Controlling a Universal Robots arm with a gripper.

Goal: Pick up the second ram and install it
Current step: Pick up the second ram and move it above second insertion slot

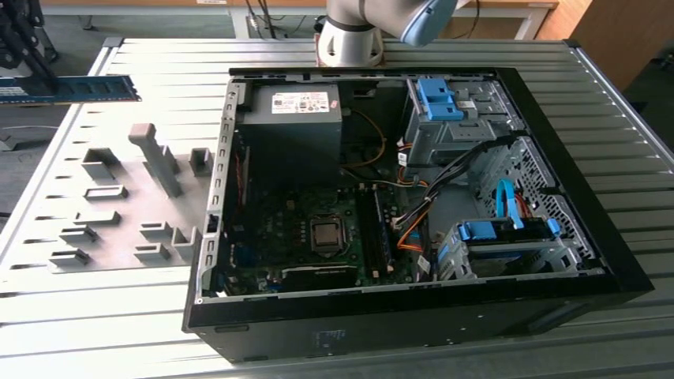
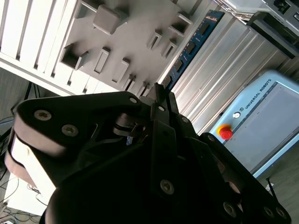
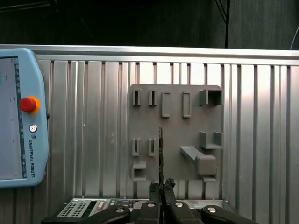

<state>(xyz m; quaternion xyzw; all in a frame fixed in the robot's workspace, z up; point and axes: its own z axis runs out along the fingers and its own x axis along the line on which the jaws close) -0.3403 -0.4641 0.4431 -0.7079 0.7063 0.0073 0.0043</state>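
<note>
Fingers (image 3: 153, 190): I see them clamped around the middle of the second ram (image 1: 74, 88).
Second ram: aloft at the exterior view's left, above the grey fixture plate (image 1: 126, 205).
Computer case (image 1: 589, 260): open on the worktop (image 1: 106, 316), well apart.

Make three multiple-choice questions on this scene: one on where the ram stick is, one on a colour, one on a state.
1. Where is the second ram?
A. plugged into a slot
B. in the end effector, on the exterior view's left of the computer case
C. lying on the floor

2. What colour is the round button on the teach pendant?
A. green
B. yellow
C. red

3. How is the computer case?
A. open, motherboard exposed
B. closed
C. turned upside down

Answers: B, the end effector is shut on the stick, holding it in the air; C, the button is red in both wrist views; A, the inside shows.
</note>
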